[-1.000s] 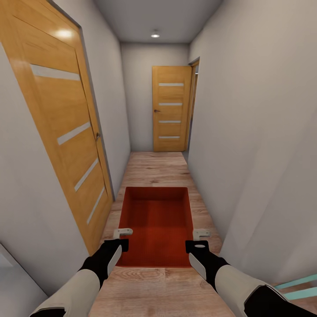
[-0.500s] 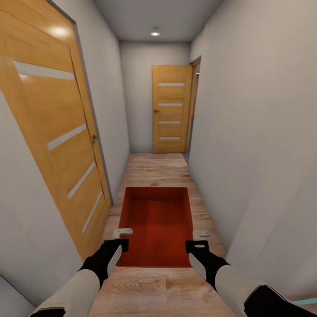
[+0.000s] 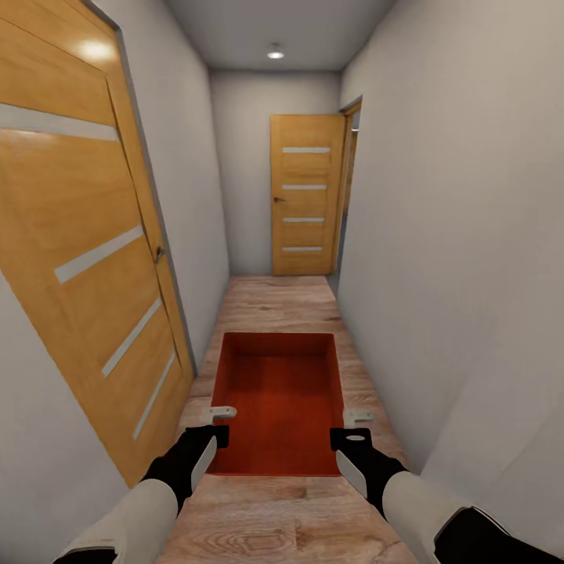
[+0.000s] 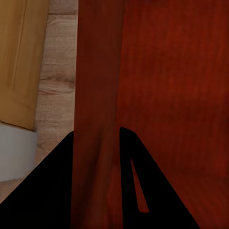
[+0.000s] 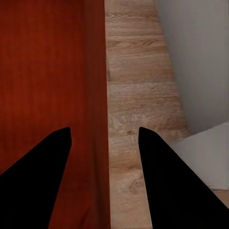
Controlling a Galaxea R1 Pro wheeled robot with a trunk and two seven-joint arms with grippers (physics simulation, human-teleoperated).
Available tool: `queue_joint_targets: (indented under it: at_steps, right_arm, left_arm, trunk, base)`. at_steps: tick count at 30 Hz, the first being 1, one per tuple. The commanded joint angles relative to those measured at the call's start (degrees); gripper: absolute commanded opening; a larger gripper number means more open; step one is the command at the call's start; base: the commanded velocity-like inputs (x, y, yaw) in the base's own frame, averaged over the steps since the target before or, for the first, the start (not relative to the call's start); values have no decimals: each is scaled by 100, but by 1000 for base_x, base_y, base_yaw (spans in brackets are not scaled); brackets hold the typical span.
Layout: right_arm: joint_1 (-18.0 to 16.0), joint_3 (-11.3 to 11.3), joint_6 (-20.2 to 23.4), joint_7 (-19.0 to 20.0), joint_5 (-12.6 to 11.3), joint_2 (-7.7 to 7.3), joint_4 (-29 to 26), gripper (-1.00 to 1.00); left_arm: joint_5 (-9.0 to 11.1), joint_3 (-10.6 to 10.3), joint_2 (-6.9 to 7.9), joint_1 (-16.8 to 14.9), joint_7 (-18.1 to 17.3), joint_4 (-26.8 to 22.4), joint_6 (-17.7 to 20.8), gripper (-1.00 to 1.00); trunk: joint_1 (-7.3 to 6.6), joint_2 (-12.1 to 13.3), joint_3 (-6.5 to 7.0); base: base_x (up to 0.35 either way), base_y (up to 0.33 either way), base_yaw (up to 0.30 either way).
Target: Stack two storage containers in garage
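Rolled forward a bit, side door (image 3: 86, 258) slid closer. Bin (image 3: 276, 399) rides between both hands, long axis pointing at the far door (image 3: 304, 193); left hand (image 3: 213, 421) and right hand (image 3: 354, 425) clamp its side walls.

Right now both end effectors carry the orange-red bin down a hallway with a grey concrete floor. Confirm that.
Not quite: the floor is light wood plank, as the head view shows. The rest holds: left end effector and right end effector hold the orange-red bin by its side walls.

Matt ribbed bin (image 3: 278, 395), wood-plank floor (image 3: 278, 301)
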Motion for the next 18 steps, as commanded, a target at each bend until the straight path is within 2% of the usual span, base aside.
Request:
queue_joint_targets:
  at_steps: [1, 18]
  right_arm:
    - [-10, -147, 40, -13, 65, -5, -179, -100]
    - [-10, -147, 48, -13, 65, -5, -179, -100]
  left_arm:
    - [-164, 46, 53, 2, 32, -3, 60, -100]
    - [-164, 46, 53, 2, 26, -3, 60, -100]
  trunk:
    - [7, -13, -13]
    - [7, -13, -13]
  base:
    - [322, 0, 0]
    - [322, 0, 0]
